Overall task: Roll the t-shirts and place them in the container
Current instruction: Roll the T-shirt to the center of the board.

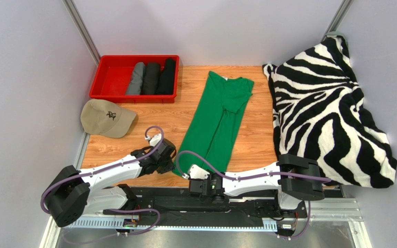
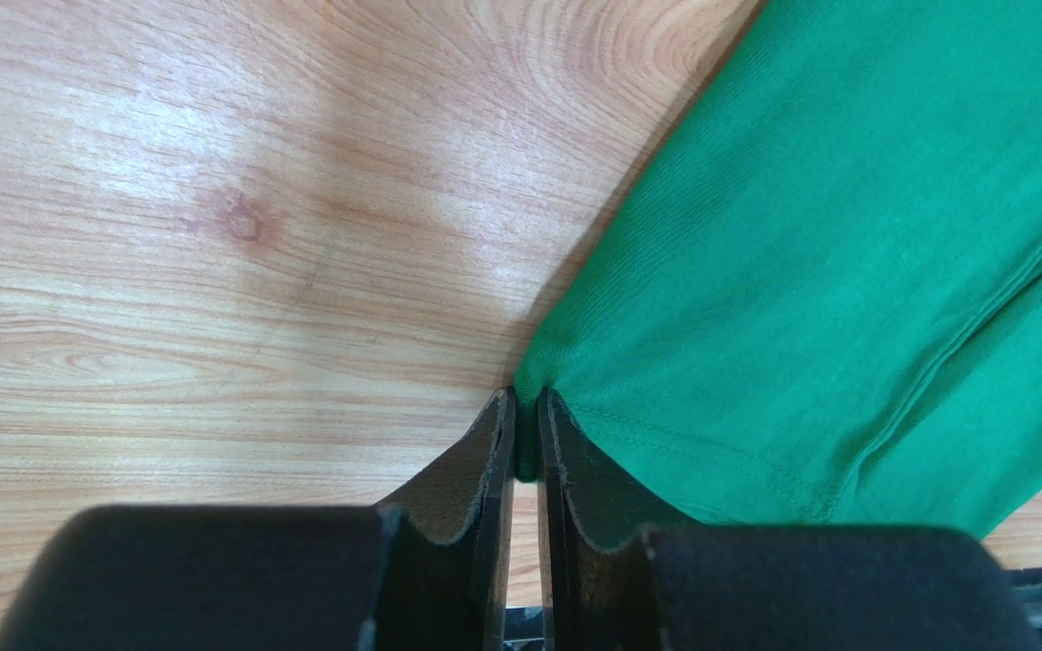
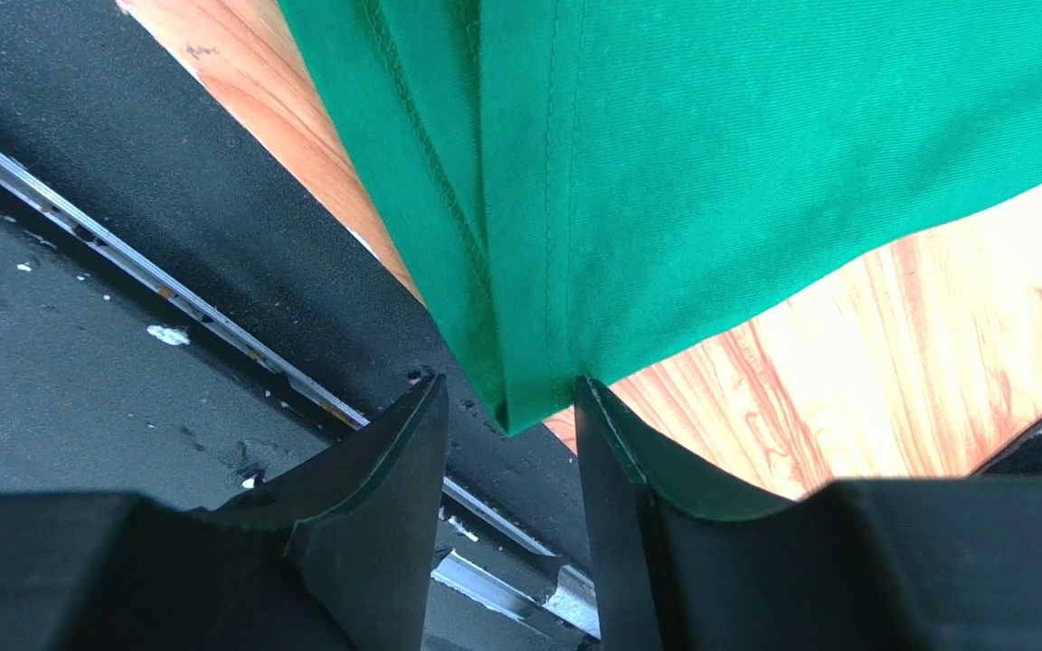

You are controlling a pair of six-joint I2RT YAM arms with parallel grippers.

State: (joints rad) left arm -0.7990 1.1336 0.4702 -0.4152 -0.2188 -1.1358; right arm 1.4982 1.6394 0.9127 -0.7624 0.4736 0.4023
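Jaws of left gripper [image 2: 524,423] pressed together, only a sliver of gap, with a corner of the green t-shirt [image 2: 866,244] pinched between them. Cloth bunches into a small peak right at the pinch. This is the shirt's bottom corner nearest the left arm; wood table [image 2: 214,231] shows bare beside it.

Jaws of right gripper [image 3: 510,407] stand apart. The shirt's other bottom corner, with its stitched hem, hangs in the gap. It lies close to one finger [image 3: 622,475], with open space on the other side. No firm hold visible. Below this corner the table edge meets the black base plate [image 3: 78,353].

Top view: green shirt lies folded lengthwise into a long narrow strip, running from the two grippers at the near edge up to the far middle of the table, collar end away from the arms, sleeve tucked over on the right.

Red tray [image 1: 113,70] at far left holds three rolled shirts side by side: one grey shirt [image 1: 136,78], two black shirts [image 1: 159,77]. Beige cap [image 1: 105,118] sits just in front of the tray. Zebra blanket [image 1: 325,103] is heaped along the right side, beside the green shirt.
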